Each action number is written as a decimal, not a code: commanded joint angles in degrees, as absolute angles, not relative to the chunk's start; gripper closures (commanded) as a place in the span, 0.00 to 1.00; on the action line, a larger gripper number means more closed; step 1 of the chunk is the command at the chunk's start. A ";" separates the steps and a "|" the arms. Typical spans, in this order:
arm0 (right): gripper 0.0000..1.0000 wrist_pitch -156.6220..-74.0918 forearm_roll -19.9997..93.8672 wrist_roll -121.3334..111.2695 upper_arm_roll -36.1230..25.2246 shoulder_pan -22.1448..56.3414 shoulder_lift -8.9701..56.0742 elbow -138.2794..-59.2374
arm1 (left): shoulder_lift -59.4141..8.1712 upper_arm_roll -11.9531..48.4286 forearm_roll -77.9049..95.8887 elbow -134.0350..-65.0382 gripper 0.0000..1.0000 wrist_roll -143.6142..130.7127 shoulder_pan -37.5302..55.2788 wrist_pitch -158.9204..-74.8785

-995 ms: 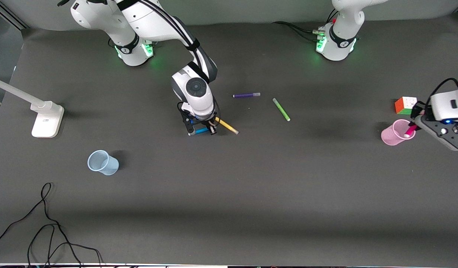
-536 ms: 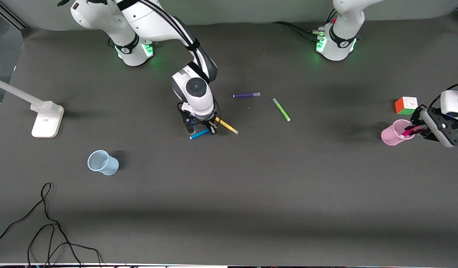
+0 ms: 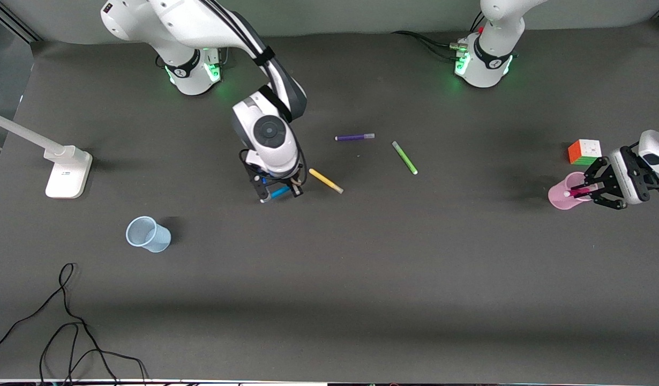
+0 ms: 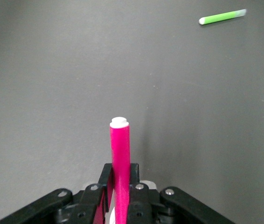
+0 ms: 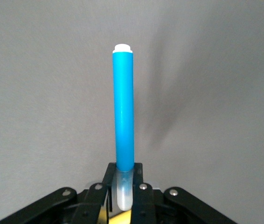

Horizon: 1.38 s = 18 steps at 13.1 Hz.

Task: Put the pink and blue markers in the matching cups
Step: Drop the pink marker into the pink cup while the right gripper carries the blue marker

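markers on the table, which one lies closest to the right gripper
The yellow marker, lying just beside the right gripper, which is shut on the blue marker. The purple marker and green marker lie toward the left arm's end.

Dark grey table (image 3: 361,268) carries: pale blue cup (image 3: 147,234) toward right arm's end; pink cup (image 3: 565,195) and puzzle cube (image 3: 584,151) toward left arm's end; yellow marker (image 3: 326,181), purple marker (image 3: 354,137), green marker (image 3: 404,157) mid-table; white stand base (image 3: 68,171); black cable (image 3: 67,332) at near edge
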State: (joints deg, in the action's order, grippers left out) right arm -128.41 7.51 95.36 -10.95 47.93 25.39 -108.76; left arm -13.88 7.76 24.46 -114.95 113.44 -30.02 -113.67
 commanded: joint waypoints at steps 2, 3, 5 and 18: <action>0.87 -117.89 8.26 84.41 -10.90 43.69 17.78 -106.52 | -16.87 8.52 28.56 -114.61 1.00 121.55 -34.79 -108.73; 0.87 -115.16 8.26 80.37 -10.90 42.38 15.49 -106.44 | -17.57 8.53 29.43 -114.52 1.00 121.99 -35.24 -107.33; 0.87 -109.02 7.82 72.11 -12.29 40.17 12.84 -104.34 | -19.06 8.53 31.89 -114.35 1.00 125.93 -36.47 -106.35; 0.87 -97.38 1.77 1.46 -42.78 40.08 7.03 -99.40 | -24.08 8.53 32.87 -110.57 0.56 126.21 -39.55 -102.83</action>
